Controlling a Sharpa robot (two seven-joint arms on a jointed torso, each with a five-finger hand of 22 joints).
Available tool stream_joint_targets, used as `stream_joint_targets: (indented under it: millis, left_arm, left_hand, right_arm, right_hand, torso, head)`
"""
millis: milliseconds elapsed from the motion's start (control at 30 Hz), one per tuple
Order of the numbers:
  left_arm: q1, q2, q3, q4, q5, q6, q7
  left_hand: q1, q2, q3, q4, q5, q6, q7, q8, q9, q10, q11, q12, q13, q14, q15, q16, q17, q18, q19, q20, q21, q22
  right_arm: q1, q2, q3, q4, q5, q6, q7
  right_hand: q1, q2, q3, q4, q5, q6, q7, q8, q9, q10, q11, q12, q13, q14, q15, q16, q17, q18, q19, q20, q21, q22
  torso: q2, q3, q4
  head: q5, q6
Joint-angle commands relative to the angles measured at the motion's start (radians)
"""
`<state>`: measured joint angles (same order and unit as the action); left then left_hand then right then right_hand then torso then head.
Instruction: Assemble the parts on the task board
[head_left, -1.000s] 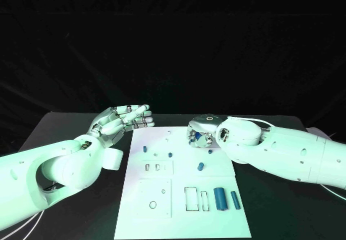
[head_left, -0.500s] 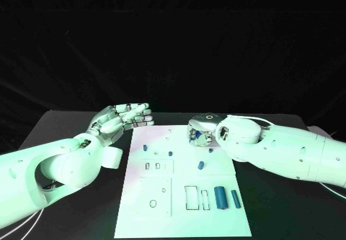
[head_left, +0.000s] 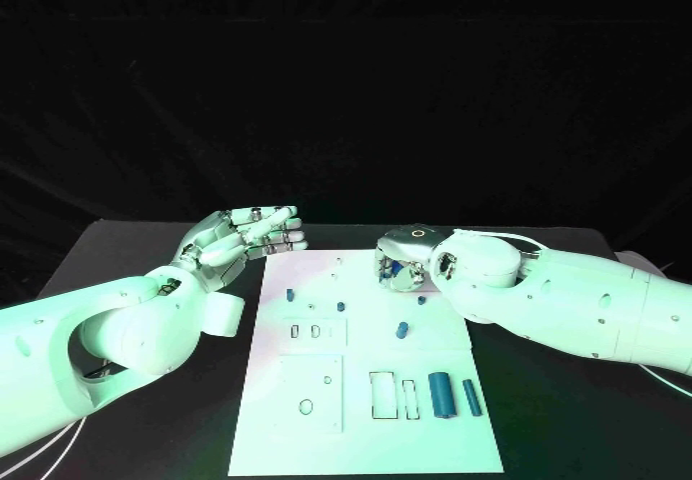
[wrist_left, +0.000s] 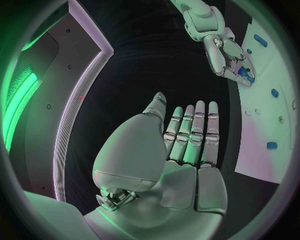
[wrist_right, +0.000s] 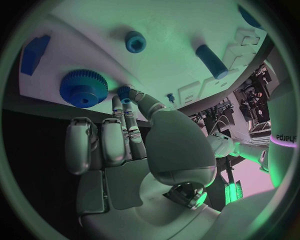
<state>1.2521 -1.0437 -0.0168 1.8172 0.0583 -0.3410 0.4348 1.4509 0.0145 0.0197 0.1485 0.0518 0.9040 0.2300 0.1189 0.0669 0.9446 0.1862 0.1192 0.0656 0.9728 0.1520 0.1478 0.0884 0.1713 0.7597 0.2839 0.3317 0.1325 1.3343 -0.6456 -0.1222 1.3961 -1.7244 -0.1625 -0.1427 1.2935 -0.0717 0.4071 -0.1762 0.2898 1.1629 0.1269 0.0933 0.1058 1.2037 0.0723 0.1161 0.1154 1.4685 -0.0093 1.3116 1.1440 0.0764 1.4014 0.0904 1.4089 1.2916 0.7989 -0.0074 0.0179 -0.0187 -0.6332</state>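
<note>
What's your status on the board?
Left hand open, beside the board. Right hand at its far edge, fingers pinching a small blue part beside the gear. Nothing in the way.

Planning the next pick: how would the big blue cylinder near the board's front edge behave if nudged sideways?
The cylinder lies on its side on the flat board, so it would probably roll. It looks smooth and rigid, likely slippery in a pinch. Weight can't be told.

So the table (head_left: 130, 250) is black with a matte top. The only thing sitting directly on it is the white task board (head_left: 433, 440), a long plate laid flat down the middle, running from the near edge toward the back. Dark tabletop shows on both sides of it.
</note>
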Motion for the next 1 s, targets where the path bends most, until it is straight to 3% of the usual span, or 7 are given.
stream_joint_targets:
  millis: [33, 500, 1000]
  left_arm:
    - [0.002, 0.000, 0.001, 0.002, -0.005, 0.013, 0.004]
    - [0.002, 0.000, 0.001, -0.002, -0.001, 0.012, 0.003]
    - [0.003, 0.001, 0.001, -0.003, 0.001, 0.012, 0.005]
  left_hand:
    - [-0.005, 0.004, -0.005, 0.001, 0.001, 0.002, 0.005, -0.007, -0.002, 0.001, 0.006, -0.003, -0.002, 0.000, 0.005, -0.003, -0.001, 0.011, 0.007, 0.001, -0.006, -0.002]
    - [-0.003, 0.006, -0.004, -0.001, 0.001, 0.002, 0.005, -0.009, -0.002, 0.000, 0.006, -0.006, -0.001, 0.001, 0.005, -0.006, -0.002, 0.011, 0.007, 0.002, -0.007, -0.003]
    - [-0.007, 0.006, -0.008, 0.000, 0.001, 0.002, 0.005, -0.011, -0.001, 0.000, 0.006, -0.009, -0.001, 0.001, 0.006, -0.009, -0.002, 0.011, 0.007, 0.002, -0.008, -0.004]
  right_arm:
    - [-0.006, -0.001, -0.005, -0.002, -0.025, 0.009, -0.028]
    - [-0.005, -0.016, -0.002, 0.052, -0.049, -0.153, -0.059]
    - [0.001, 0.035, 0.000, 0.043, -0.077, -0.236, -0.094]
  right_hand:
    - [0.026, 0.012, 0.019, -0.009, -0.004, 0.010, 0.002, 0.008, 0.003, 0.019, -0.010, 0.009, 0.005, 0.033, -0.008, 0.008, 0.003, -0.017, 0.008, 0.001, 0.008, 0.009]
    - [0.024, 0.000, 0.043, -0.015, -0.006, 0.013, 0.005, 0.008, 0.010, 0.023, -0.008, 0.005, 0.005, 0.034, -0.006, 0.018, 0.013, -0.023, 0.021, 0.000, 0.025, 0.037]
    - [0.016, -0.006, 0.046, -0.012, -0.006, 0.013, 0.005, 0.007, 0.012, 0.024, -0.007, 0.003, 0.005, 0.035, -0.005, 0.023, 0.019, -0.026, 0.028, 0.001, 0.034, 0.053]
  torso:
    - [0.001, -0.0005, 0.0007]
    - [0.002, -0.0020, 0.0009]
    - [0.006, -0.0010, 0.0025]
  head:
    - [-0.002, 0.000]
    - [0.000, 0.016]
    - [0.004, 0.025]
